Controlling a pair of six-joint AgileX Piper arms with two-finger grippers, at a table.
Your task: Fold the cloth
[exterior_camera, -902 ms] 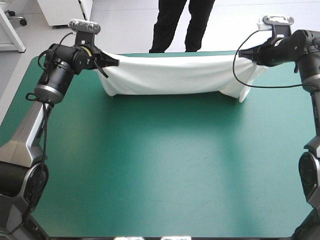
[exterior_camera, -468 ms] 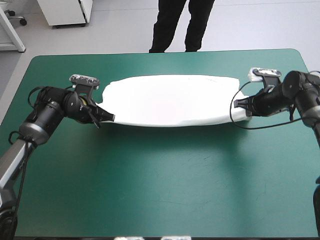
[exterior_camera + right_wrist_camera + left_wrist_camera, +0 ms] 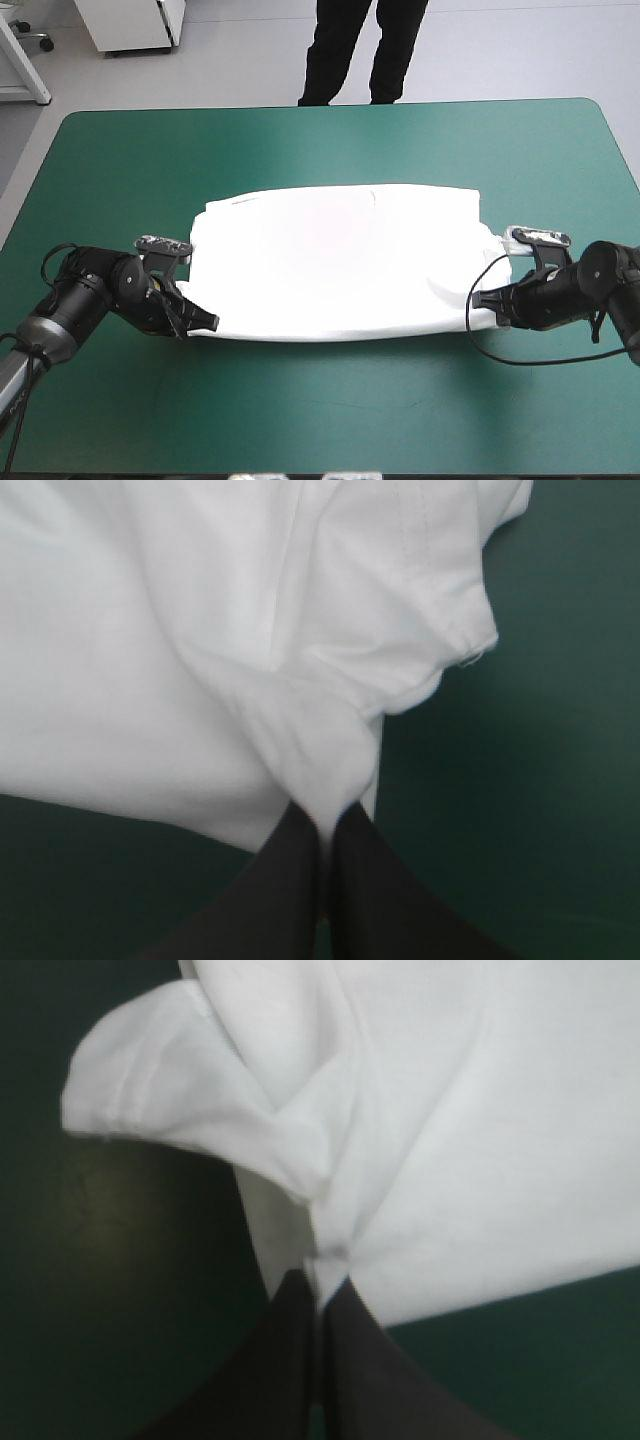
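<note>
T-shirt [image 3: 335, 255]: spread mid-table on teal-green cover [image 3: 330, 400], long axis left to right. Left gripper [image 3: 205, 322], right gripper [image 3: 478, 300]: each clenched on a near corner of it; pinch and curled sleeve [image 3: 150, 1090] plain only in wrist views

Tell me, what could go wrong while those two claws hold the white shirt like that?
Two things, possibly. The left gripper and right gripper each pinch only a small tuck at a near corner of the T-shirt, so a pull might slip it free. Beside the left gripper, a sleeve curls over itself. Laid down like that, it could leave a lump in the fold.
</note>
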